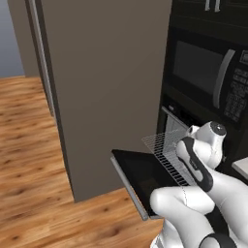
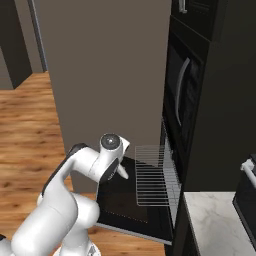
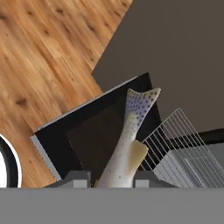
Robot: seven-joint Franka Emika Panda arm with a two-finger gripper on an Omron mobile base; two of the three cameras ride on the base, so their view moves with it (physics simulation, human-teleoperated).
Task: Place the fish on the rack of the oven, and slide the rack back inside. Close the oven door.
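Spreading under everything is a warm wood-plank floor (image 1: 29,160), with a tall grey-brown panel (image 1: 106,87) standing beside a black appliance column. A microwave (image 1: 203,72) with a curved handle sits above the oven (image 1: 169,121). The oven door (image 1: 140,174) hangs open and lies flat, its silver handle along the outer edge. The rack (image 1: 167,152) is pulled out over the door, a pale wire grid.

From the right base view comes a corner of marbled worktop (image 2: 215,220) at lower right, and the rack (image 2: 152,175) seen nearly square-on above the dark door glass (image 2: 125,200). The white arm's wrist hangs just left of the rack there.

In the hand view the gripper (image 3: 116,181) is clamped on the fish (image 3: 129,144), the two finger tips pressed to either side of its lower body. The fish is pale and speckled, its forked tail pointing up, held in the air over the open door (image 3: 83,135) and just beside the rack's (image 3: 179,140) near edge, not resting on it.
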